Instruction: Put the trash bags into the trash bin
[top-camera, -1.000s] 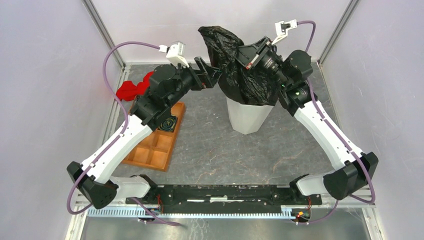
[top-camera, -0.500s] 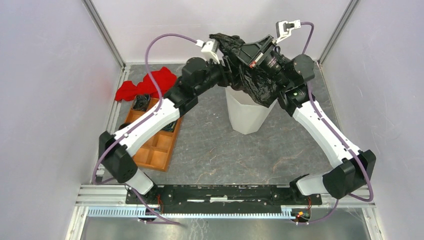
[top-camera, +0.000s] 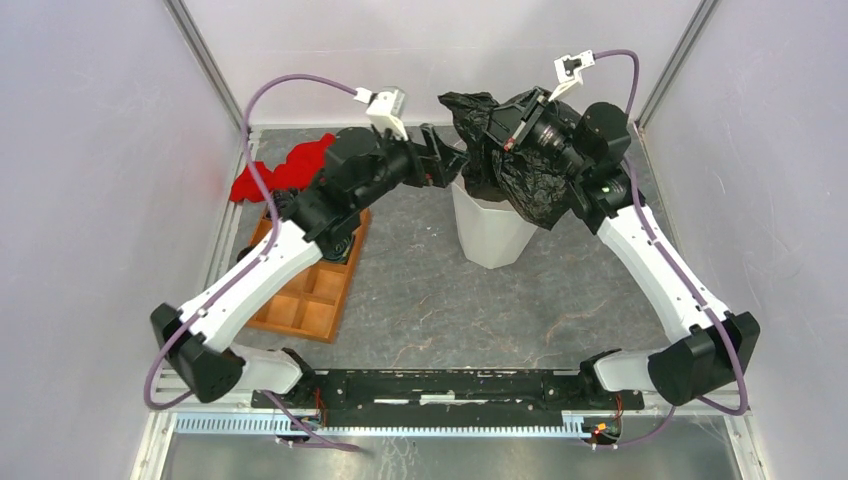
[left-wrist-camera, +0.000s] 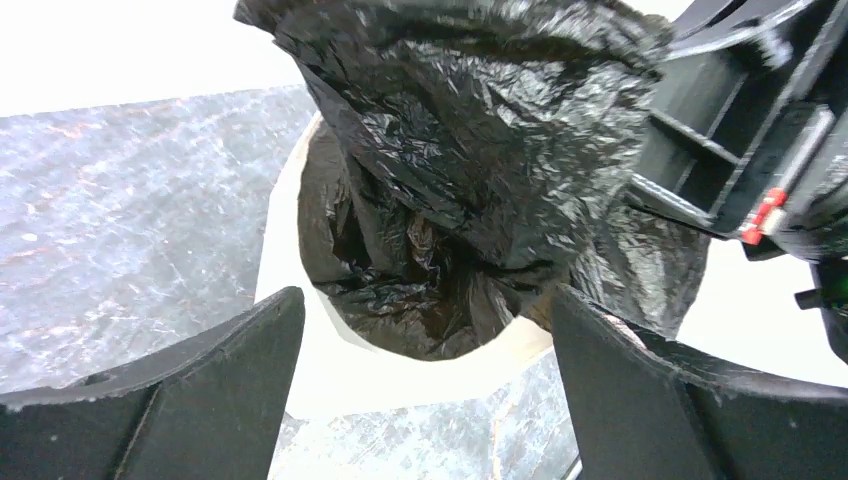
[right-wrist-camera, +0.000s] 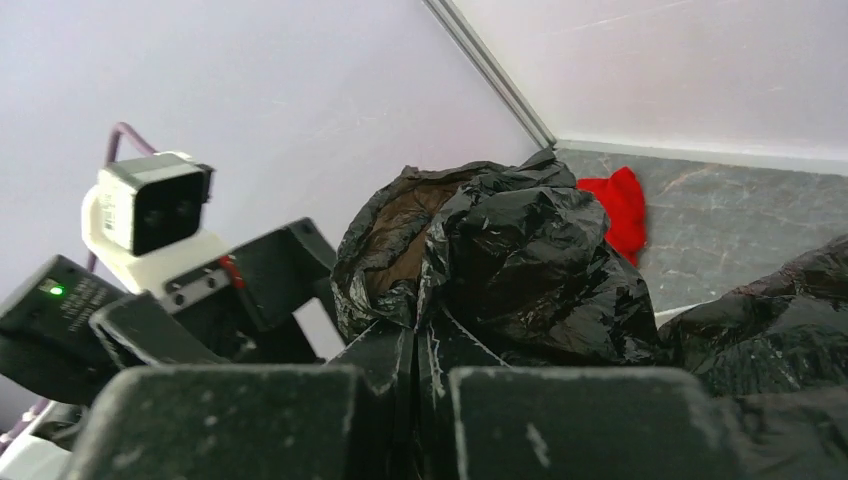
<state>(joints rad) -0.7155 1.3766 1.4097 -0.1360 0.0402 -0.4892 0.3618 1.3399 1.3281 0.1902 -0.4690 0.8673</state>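
The black trash bag (top-camera: 510, 170) hangs over the mouth of the white trash bin (top-camera: 488, 232), its lower part inside the bin. My right gripper (top-camera: 492, 130) is shut on the bag's upper edge and holds it above the bin; the right wrist view shows the film (right-wrist-camera: 500, 260) pinched between the closed fingers. My left gripper (top-camera: 455, 162) is open and empty just left of the bin's rim. In the left wrist view the bag (left-wrist-camera: 470, 150) drapes into the bin (left-wrist-camera: 380, 375) ahead of the spread fingers.
An orange compartment tray (top-camera: 305, 290) lies left of the bin, partly under my left arm. A red cloth (top-camera: 285, 170) lies at the back left, also seen in the right wrist view (right-wrist-camera: 615, 205). Enclosure walls stand close behind.
My left gripper pulled back from the bag to the bin's left side, open. My right gripper lowered the bag, so more of it sits in the bin.
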